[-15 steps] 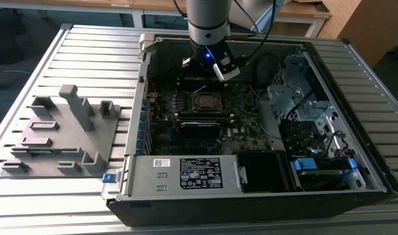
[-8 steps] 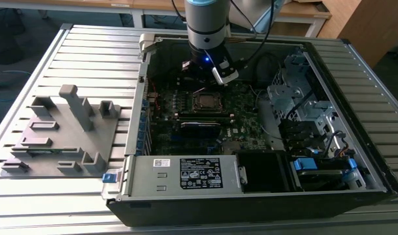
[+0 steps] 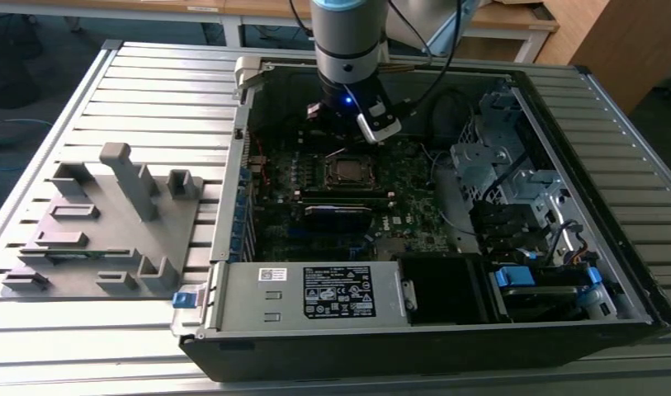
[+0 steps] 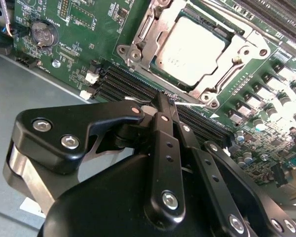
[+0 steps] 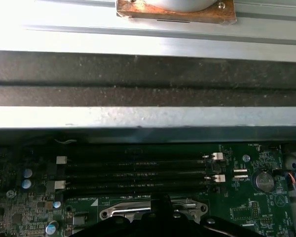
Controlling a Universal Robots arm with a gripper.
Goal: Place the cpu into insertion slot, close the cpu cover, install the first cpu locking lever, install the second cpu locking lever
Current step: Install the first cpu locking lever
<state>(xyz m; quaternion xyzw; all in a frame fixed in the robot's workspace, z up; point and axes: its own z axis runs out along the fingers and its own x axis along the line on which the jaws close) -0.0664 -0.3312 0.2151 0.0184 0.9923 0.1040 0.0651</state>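
Note:
The cpu [image 4: 190,49] shows its dull silver top inside the insertion slot [image 3: 350,169] on the green motherboard. The cpu cover [image 4: 138,49], a silver metal frame, lies flat around the cpu. One thin lever rod runs along the frame's far side; whether it is hooked I cannot tell. The near one stands raised at my fingertips. My gripper [image 4: 165,101] is shut with nothing between its black fingers. It hangs a little above the board, over the long memory slots [image 4: 133,81] just beside the socket's edge. In the exterior view the gripper [image 3: 352,132] sits just behind the socket.
The open computer case [image 3: 423,74] walls in the board, and its metal wall [image 5: 148,118] stands close to the arm. A coin battery [image 4: 42,33], a drive cage [image 3: 500,165], cables and the power supply [image 3: 313,293] crowd the inside. A grey fixture [image 3: 104,223] lies at the exterior view's left.

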